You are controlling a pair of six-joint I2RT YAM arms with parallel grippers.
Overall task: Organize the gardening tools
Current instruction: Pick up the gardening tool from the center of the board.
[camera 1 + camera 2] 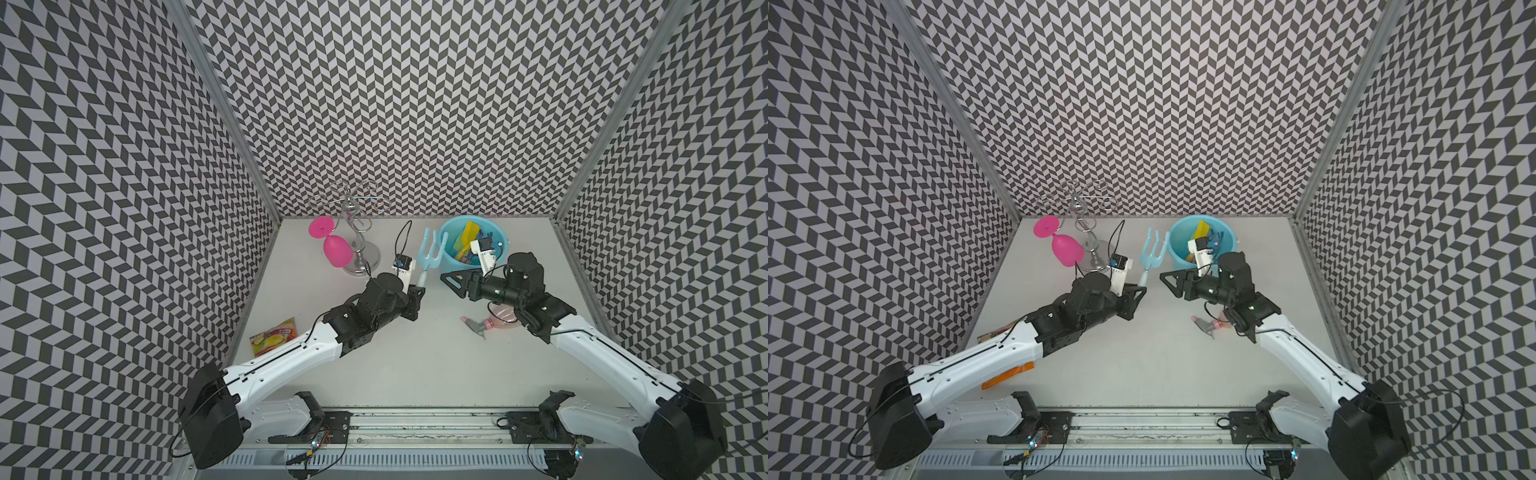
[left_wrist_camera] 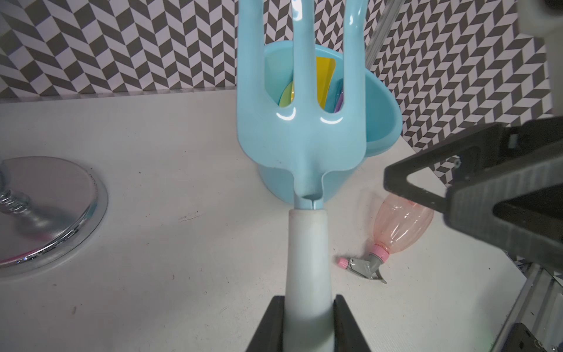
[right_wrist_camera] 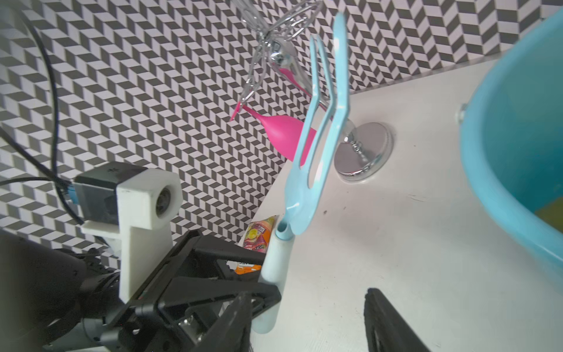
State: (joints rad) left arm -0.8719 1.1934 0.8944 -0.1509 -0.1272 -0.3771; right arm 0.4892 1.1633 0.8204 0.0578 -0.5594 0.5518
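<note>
Fork inspection: the pale blue fork (image 2: 301, 137) is clamped in the left end effector (image 2: 308, 301). The jaws are narrow on the butt of its whitish handle, and the tines point up and toward the far edge of the bench (image 2: 152, 213). In both top views the fork stands clear of the bench, just beside the pale blue bucket (image 2: 384, 122) near the far right corner.

Right end effector (image 1: 451, 280): jaws apart and empty, near the fork handle but not touching it, on the bucket's near side.

Bucket contents: yellow scoop (image 1: 467, 235), with green and purple pieces visible through the tines in the left wrist view; they cannot be identified further.

Handling assessment:
- The fork appears to be light, rigid moulded plastic with a glossy, probably slippery head.
- The handle looks matte and tapered, and is the better purchase.
- A grip this low on the handle leaves a long lever above, so contact at the bucket rim could swing the fork in the jaws.

Outstanding: the translucent pink spray bottle (image 2: 402, 225) lies on its side near the right edge, partly under the right arm.
- It looks empty, thin-walled and liable to dent or roll.
- The neck at the pink collar seems the firmer place to take hold.
</note>
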